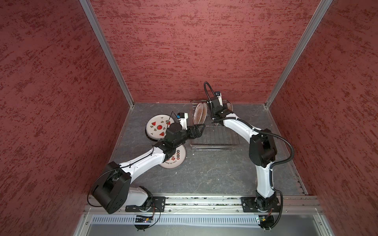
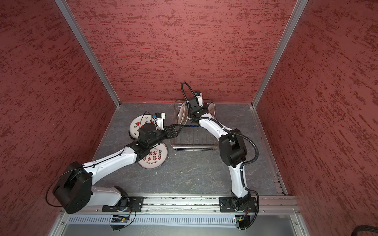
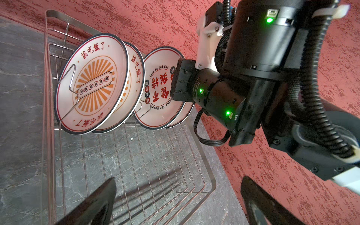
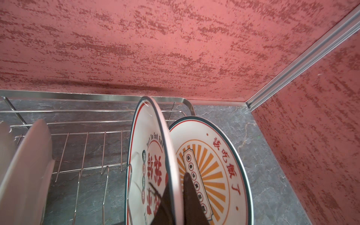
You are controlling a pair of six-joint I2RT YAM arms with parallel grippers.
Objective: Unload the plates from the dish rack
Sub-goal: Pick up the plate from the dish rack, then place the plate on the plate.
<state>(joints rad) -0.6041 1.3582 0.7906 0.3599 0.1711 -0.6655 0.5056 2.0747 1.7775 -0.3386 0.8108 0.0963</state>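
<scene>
Nearest, a mounting rail (image 1: pixel 204 201) is run across the front of the grey table (image 1: pixel 214 175). Beyond it a red-lettered plate (image 1: pixel 178 161) is laid flat on the table, partly covered by the left arm (image 1: pixel 143 161). Just behind that, a watermelon plate (image 1: pixel 156 127) is also laid flat. The left gripper (image 1: pixel 201 128) is held over the left edge of the dish rack (image 1: pixel 214 146), its jaws spread wide with nothing between them. At the rack's far end, plates are stood on edge among the prongs. A pair of sunburst plates (image 3: pixel 91 83) is set toward the left, then a second red-lettered plate (image 3: pixel 157 91), with a last sunburst plate (image 4: pixel 210 175) close behind it. The right gripper (image 4: pixel 175 194) is clamped from the front on the rim of the second red-lettered plate.
</scene>
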